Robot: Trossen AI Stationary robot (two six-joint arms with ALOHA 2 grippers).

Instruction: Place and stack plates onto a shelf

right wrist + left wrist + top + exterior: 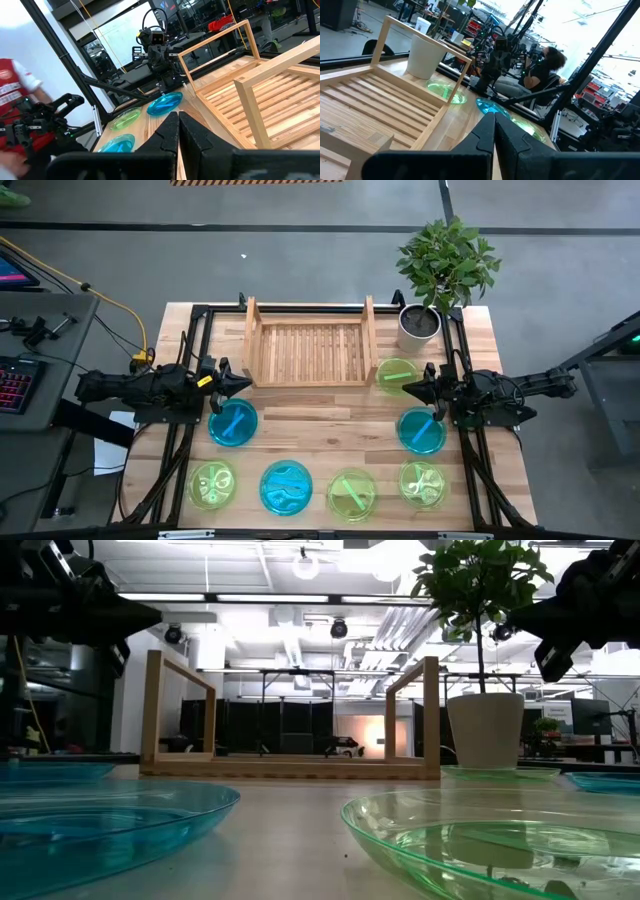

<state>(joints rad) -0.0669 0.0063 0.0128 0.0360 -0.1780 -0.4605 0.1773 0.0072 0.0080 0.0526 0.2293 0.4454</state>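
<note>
Wooden table seen from above: empty shelf [307, 352] at the far middle, potted plant [437, 275] just right of it. Seven plates scattered on the table: green plate [397, 374] just beside the shelf's right rail, blue plate [421, 430] below the right gripper [411, 389], another blue plate [233, 423] just near of the left gripper [243, 384]. Four more along the front edge: green [213, 485], blue [286, 485], green [352, 493], green [423, 483]. Both grippers hovering level with the shelf's front corners, carrying nothing.

From table height: shelf rails [290, 715] standing bare in the middle distance, white pot [485, 732] to the right, blue and green rims filling the foreground. Dark arms above, clear of the table.

From the left wrist: fingers [512, 142] pressed together with only a thin seam between them, nothing gripped; slats [375, 107] and rail ahead, the other arm and a seated person beyond.

From the right wrist: fingers [167, 135] likewise nearly closed and empty, shelf frame [260, 87] close by, plates farther along the table.

Probably best to begin with the nearest plate on each side: spread the fingers first, come down on the rim and not the flat middle, pinch gently since thin plastic may flex or slip, then lift over the rail before lowering onto the slats.
</note>
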